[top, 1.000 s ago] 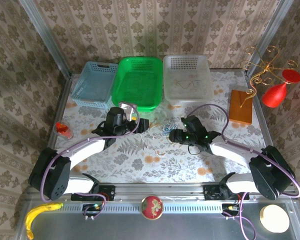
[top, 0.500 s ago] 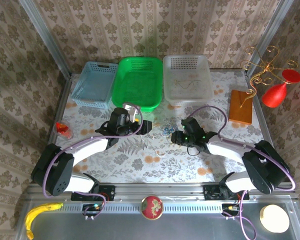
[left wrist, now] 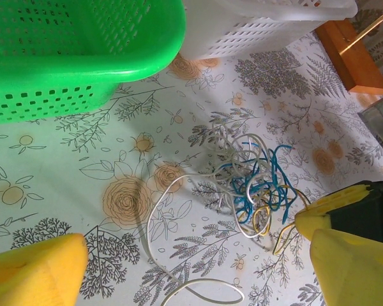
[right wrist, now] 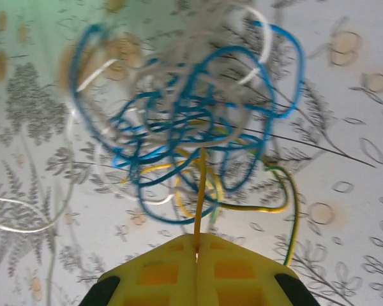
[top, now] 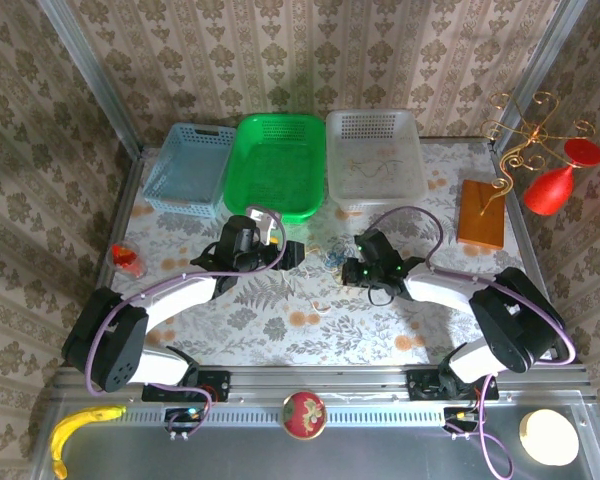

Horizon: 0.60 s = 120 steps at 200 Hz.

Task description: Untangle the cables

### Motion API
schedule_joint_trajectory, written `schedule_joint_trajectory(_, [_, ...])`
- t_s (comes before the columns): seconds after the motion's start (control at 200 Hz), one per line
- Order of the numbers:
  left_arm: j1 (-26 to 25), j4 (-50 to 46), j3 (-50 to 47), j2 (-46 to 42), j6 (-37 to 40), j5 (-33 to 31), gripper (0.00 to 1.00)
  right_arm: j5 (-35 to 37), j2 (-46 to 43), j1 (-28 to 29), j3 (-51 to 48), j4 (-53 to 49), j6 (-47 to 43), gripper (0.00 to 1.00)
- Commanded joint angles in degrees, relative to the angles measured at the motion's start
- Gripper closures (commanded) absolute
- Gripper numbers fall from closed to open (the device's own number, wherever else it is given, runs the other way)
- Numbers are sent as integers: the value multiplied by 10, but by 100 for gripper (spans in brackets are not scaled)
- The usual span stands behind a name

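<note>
The cables (top: 327, 256) lie in one loose tangle of blue, yellow and whitish cords on the floral tablecloth, between my two grippers. My right gripper (right wrist: 196, 240) is shut on a yellow cable (right wrist: 201, 191) that runs straight up from its tips into the tangle (right wrist: 185, 121). From above, it (top: 349, 268) sits at the tangle's right edge. My left gripper (left wrist: 191, 280) stands open just left of the tangle (left wrist: 255, 185), its yellow fingers (left wrist: 32, 271) wide apart with nothing between them. A white cable loop (left wrist: 150, 217) trails toward it.
A blue basket (top: 188, 165), a green basket (top: 275, 160) and a white basket (top: 375, 150) line the back of the table. A wooden block (top: 480, 212) lies at the right, and a small red object (top: 128, 260) lies at the left edge.
My right gripper has moved down at the tangle and shut on the yellow cable. The left gripper has shifted slightly right and stays open.
</note>
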Motion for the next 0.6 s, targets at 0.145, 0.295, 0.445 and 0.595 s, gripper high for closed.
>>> schedule_joint_trajectory(0.145, [0,-3,16,-7,24,-13,8,-87,-54,40,71,-26,-53,100])
schedule_joint_trajectory(0.295, [3,-9,15,-10,26,-17,8,-105,-89,47,93,-29,-55,100])
schedule_joint_trajectory(0.445, [7,-10,7,-17,27,-19,8,-117,-108,47,98,-14,-41,100])
schedule_joint_trajectory(0.595, [13,-9,-3,-30,28,-16,8,-120,-103,45,92,4,-30,100])
